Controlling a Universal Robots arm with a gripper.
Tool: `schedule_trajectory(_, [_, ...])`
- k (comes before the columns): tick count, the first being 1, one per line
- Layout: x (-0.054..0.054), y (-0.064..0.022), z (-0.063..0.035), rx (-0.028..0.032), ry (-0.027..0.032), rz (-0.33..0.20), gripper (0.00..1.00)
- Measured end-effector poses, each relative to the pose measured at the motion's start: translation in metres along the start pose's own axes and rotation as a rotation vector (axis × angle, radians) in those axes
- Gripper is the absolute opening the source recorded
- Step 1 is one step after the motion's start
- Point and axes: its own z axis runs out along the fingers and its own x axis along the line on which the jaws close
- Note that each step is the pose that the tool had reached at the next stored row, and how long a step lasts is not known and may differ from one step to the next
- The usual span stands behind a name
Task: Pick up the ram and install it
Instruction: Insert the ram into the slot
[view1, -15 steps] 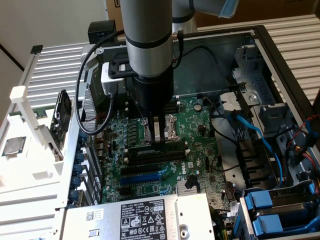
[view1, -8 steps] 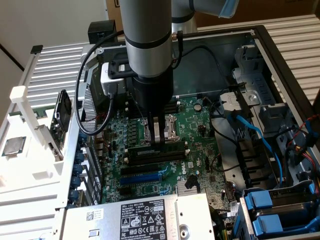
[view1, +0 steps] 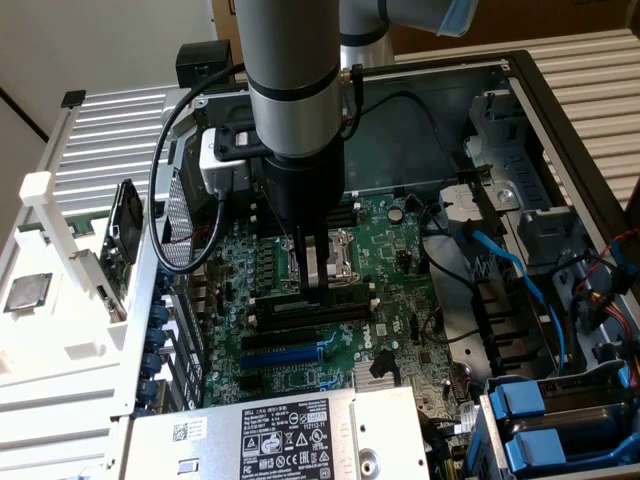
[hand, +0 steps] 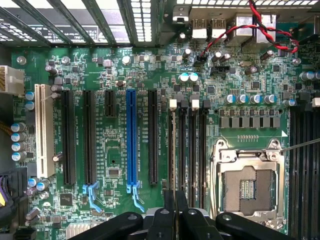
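My gripper hangs straight down over the green motherboard, its tips at the row of black memory slots beside the empty processor socket. In the wrist view the two black fingers stand almost together, gripper shut on the ram. The ram is edge-on, a thin dark-green line running along the first slot with white end clips. In the exterior view the ram lies level along that slot. I cannot tell how deep it sits.
The open socket lies next to the slots. Black and blue expansion slots are on the other side. A square processor chip rests on a white fixture at the exterior view's left. Blue cables and drive bays crowd the right.
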Motion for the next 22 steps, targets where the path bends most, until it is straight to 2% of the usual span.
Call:
schedule_trajectory(5, [-0.0001, 0.0001, 0.0004, 0.0001, -0.0002, -0.001, 0.13])
schedule_trajectory(8, [-0.0010, 0.0001, 0.0004, -0.0001, 0.0026, -0.002, 0.13])
schedule_trajectory(22, [-0.0003, 0.0010, 0.0025, 0.0027, 0.0025, -0.003, 0.13])
